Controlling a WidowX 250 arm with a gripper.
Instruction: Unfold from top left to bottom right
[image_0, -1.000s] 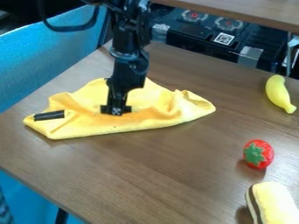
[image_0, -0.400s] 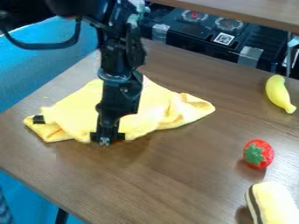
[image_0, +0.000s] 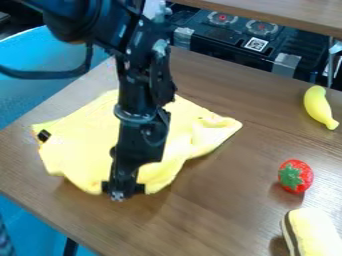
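- The gripper hangs at the cloth's near edge, narrow, pinching the cloth
- The cloth lies on the table, left of centre in the view, mostly spread, its right corner rumpled
- A dark patch marks its left corner
- Well apart, at the view's right, lie a banana and a strawberry

1. And it's bright across the table, a pale sheen glowing at its far left!
2. Soft shadows now: one just left of the strawberry, another hugging the cloth's near edge!
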